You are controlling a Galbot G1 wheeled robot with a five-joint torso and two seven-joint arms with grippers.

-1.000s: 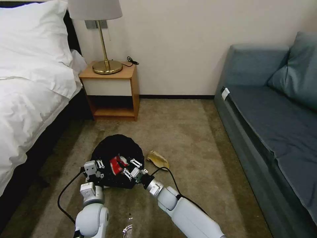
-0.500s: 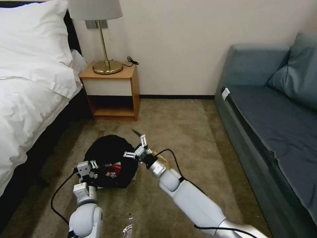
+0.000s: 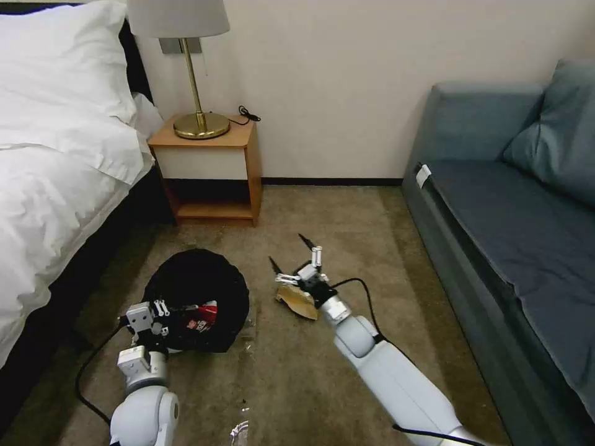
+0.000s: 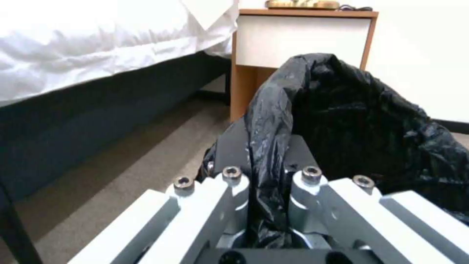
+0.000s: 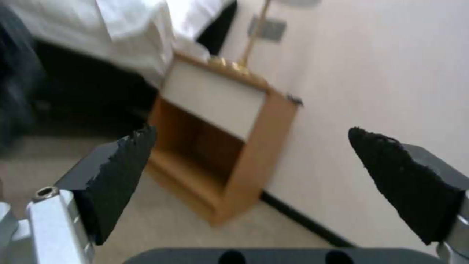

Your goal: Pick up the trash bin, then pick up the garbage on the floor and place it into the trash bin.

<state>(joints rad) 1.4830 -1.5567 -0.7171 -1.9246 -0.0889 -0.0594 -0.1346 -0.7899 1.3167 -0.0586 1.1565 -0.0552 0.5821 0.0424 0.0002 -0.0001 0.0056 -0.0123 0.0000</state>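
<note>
Legible text: none | red-and-white packet (image 3: 201,317) in trash bin (image 3: 197,288): printed marks present, too small to read | white tag (image 3: 423,175) on sofa edge: blank or unreadable

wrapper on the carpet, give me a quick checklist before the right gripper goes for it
1. Right gripper open: ok, nothing between its fingers in the right wrist view.
2. Right gripper over the wrapper: not yet, it is still up at bin-rim height.
3. Wrapper free of clutter: ok, it lies alone on the carpet.
4. Left gripper shut on the bin liner: ok.
5. Bin mouth open: ok, red-and-white packet inside.
6. Bin lifted off the floor: cannot tell.
</note>
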